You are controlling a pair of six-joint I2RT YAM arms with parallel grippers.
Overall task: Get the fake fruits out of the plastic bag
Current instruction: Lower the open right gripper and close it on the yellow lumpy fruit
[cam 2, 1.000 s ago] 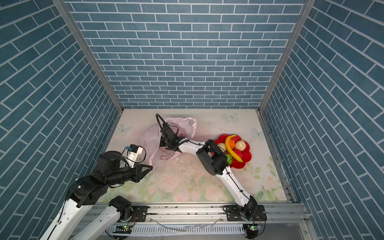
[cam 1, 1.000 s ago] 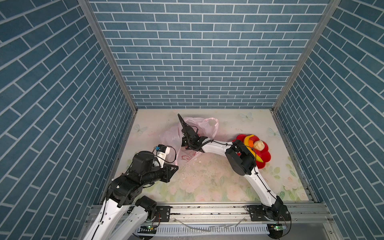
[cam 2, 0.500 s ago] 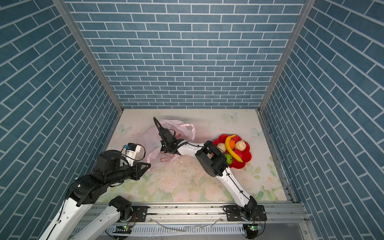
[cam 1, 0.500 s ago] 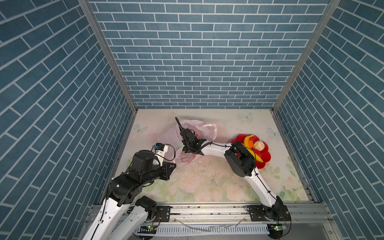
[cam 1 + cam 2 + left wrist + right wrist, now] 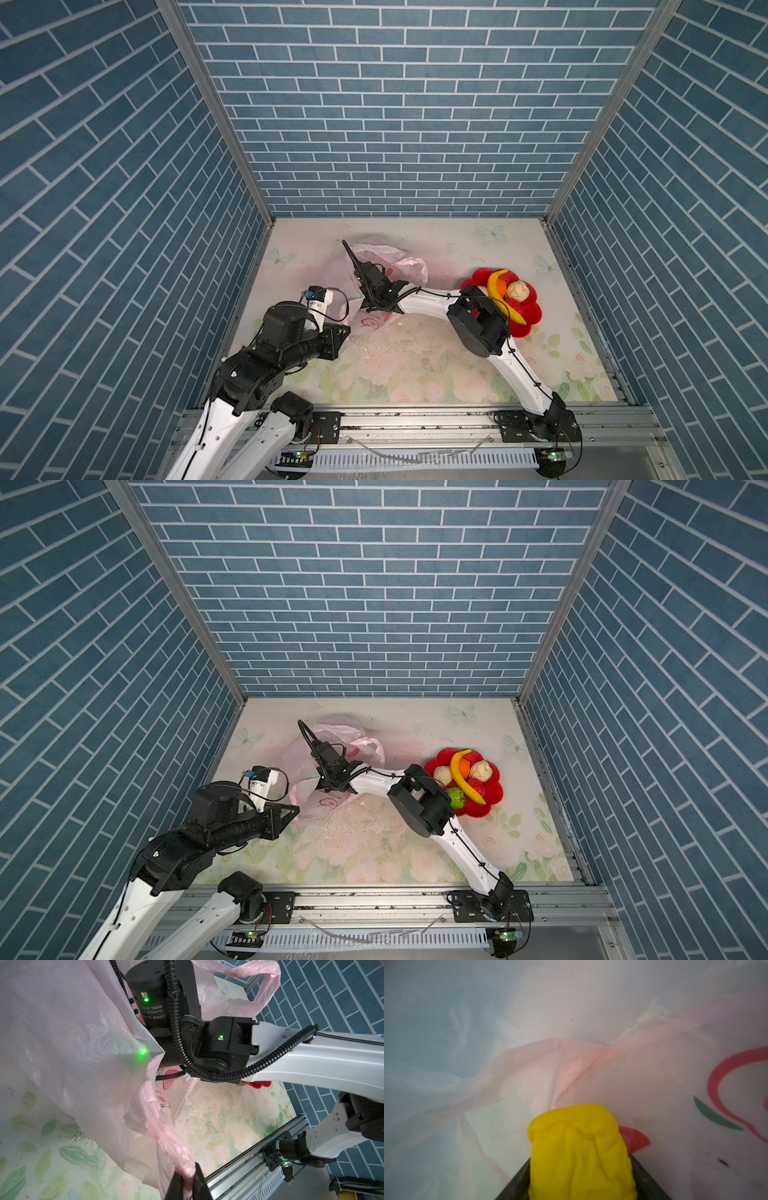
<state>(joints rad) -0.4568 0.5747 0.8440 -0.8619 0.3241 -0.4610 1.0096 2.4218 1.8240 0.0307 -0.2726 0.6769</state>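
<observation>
Left jaws are closed tight on one twisted loop handle (image 5: 168, 1140) of the plastic bag (image 5: 68, 1043). Right jaws are part-closed, with a yellow fruit (image 5: 581, 1147) gripped between them.

Left wrist view: the bag mouth is held raised off the table (image 5: 218, 1118) by that handle. The right arm (image 5: 311, 1057) extends into the opening. The second handle (image 5: 270, 982) hangs free beyond it.

Right wrist view: the yellow fruit is shown inside the bag, against its printed wall. Its wrinkled surface suggests a soft, light piece that deforms under pressure, so it is best taken across its middle. Folds of film lie just ahead and could be dragged along.

Both top views: the bag is seen left of centre, with the right jaws hidden inside it. A red plate (image 5: 495, 791) stands well apart to the right. It carries a banana (image 5: 459, 775), two beige pieces (image 5: 481, 770), an orange piece (image 5: 464, 766), a red ball (image 5: 477, 786) and a green ball (image 5: 457, 798). The film is judged thin, slippery and apt to snag.
</observation>
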